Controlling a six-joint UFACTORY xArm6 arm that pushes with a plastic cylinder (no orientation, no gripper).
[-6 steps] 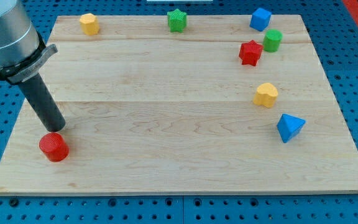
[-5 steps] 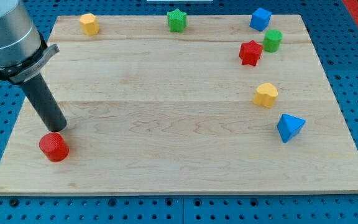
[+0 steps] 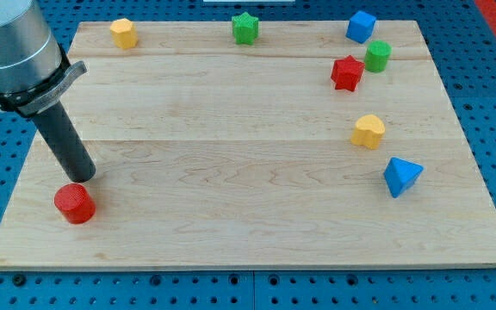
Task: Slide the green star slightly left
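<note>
My tip (image 3: pixel 82 175) sits at the near left of the board (image 3: pixel 231 215), just beside the red round block (image 3: pixel 75 203). It holds nothing. The green star (image 3: pixel 245 27) is far away, at the far edge.

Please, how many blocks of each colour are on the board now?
Red: 2, star and cylinder
Green: 2, star and cylinder
Yellow: 2, one top left, one at right
Blue: 2, cube and pyramid
Total: 8
</note>
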